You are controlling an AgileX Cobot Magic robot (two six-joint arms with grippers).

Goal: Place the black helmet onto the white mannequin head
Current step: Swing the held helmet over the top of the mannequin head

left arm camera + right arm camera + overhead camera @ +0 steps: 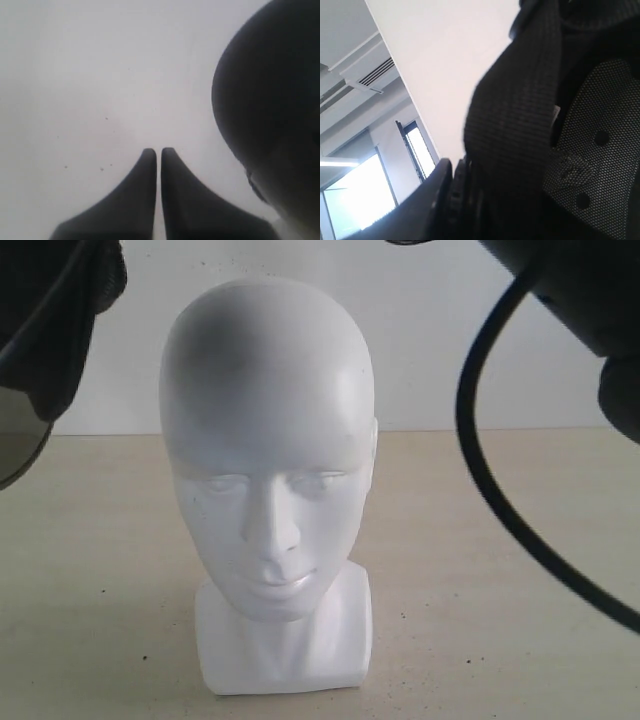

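Head: the white mannequin head (265,440) is standing upright on its squarish base at the middle of the counter (480,570), facing the near side.
Helmet: the black helmet (45,320) is hanging in the air at the upper left, above and to the left of the head and apart from it. Its smoky visor (15,445) is dipping down at the left edge.
Left fingers: the left gripper (158,152) is keeping its fingers (142,185) pressed nearly together (only a thin slit between them), gripping nothing. The helmet's rounded shell is sitting just beside them.
Right fingers: the right gripper (451,175) is pinching the helmet's rim, as far as shows. One finger is lying against the rim, and the other is hiding behind the strap (515,115) and the mesh lining (600,125).
Cable: a black cable (480,470) is looping down at the right, well apart from the head.
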